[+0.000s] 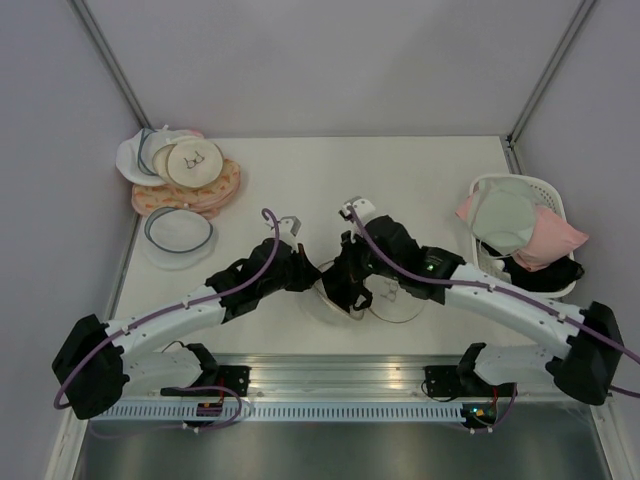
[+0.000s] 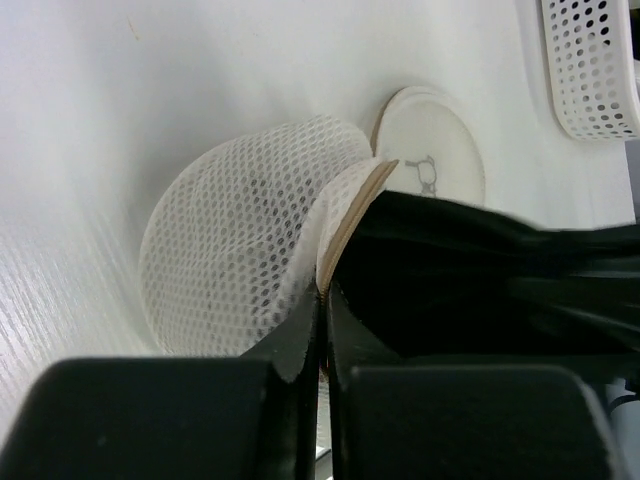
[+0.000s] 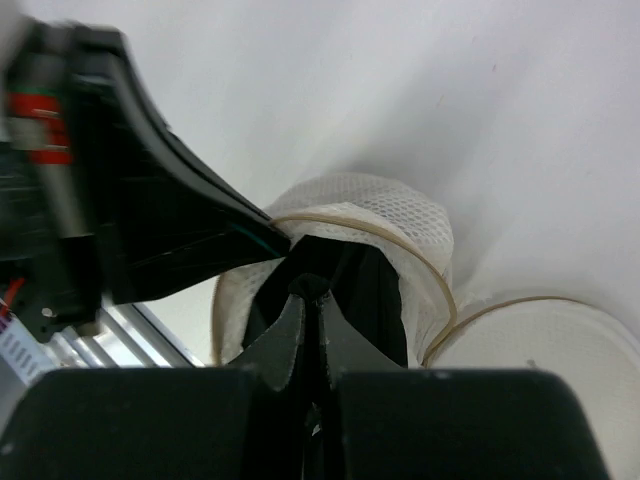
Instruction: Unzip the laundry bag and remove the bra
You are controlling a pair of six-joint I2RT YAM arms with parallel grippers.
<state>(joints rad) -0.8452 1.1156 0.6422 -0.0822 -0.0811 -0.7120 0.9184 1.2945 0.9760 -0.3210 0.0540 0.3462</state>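
The laundry bag (image 1: 398,303) lies open at the table's near middle, under both wrists. In the left wrist view its cream mesh dome (image 2: 240,250) bulges to the left, and its round face with the black outline (image 2: 430,155) lies flat behind. My left gripper (image 2: 325,300) is shut on the bag's tan zipper rim (image 2: 355,205). In the right wrist view the bag's mouth gapes wide and the black bra (image 3: 370,290) fills it. My right gripper (image 3: 316,292) is shut on a fold of the bra above the mouth. The left gripper's fingers (image 3: 200,235) hold the rim beside it.
A pile of pink and cream pouches (image 1: 185,170) sits at the back left, with a flat white disc with a grey-blue rim (image 1: 180,230) in front of it. A white perforated basket (image 1: 545,190) holding pale green and pink garments stands at the right edge.
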